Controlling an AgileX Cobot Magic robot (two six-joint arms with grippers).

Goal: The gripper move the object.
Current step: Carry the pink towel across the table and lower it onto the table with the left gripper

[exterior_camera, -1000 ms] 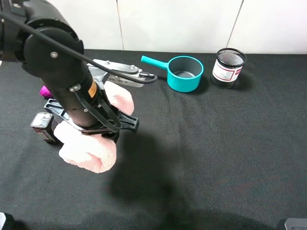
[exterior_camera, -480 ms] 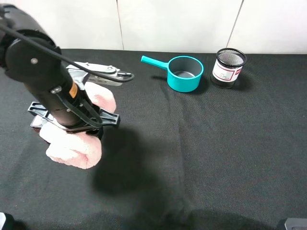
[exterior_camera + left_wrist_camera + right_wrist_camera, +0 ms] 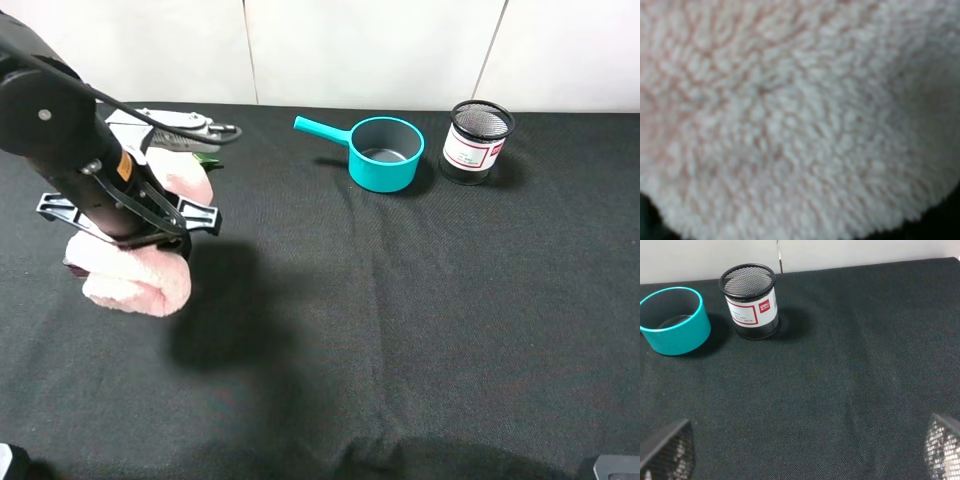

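Note:
The pale pink rolled towel (image 3: pixel 135 288) is pinched at its middle by my left gripper (image 3: pixel 125 237), the black end of the big black-and-silver arm at the left of the exterior high view. One pink lobe shows below the gripper and one behind it (image 3: pixel 183 180). The towel's shadow falls apart from it on the cloth to the right. In the left wrist view the towel's fluffy pile (image 3: pixel 790 120) fills the frame and hides the fingers. My right gripper (image 3: pixel 802 460) is open and empty over bare cloth, its mesh-patterned fingertips (image 3: pixel 667 452) at the frame's lower corners.
A teal pot (image 3: pixel 385 152) with its handle pointing left stands at the back centre, and also shows in the right wrist view (image 3: pixel 674 320). A black mesh pen cup (image 3: pixel 477 141) stands to its right (image 3: pixel 750 301). Black cloth (image 3: pixel 420 300) covers the table; a white wall lies behind.
My left arm has carried the towel leftward and a little toward the back; its shadow moved with it. The pot and the pen cup have not moved.

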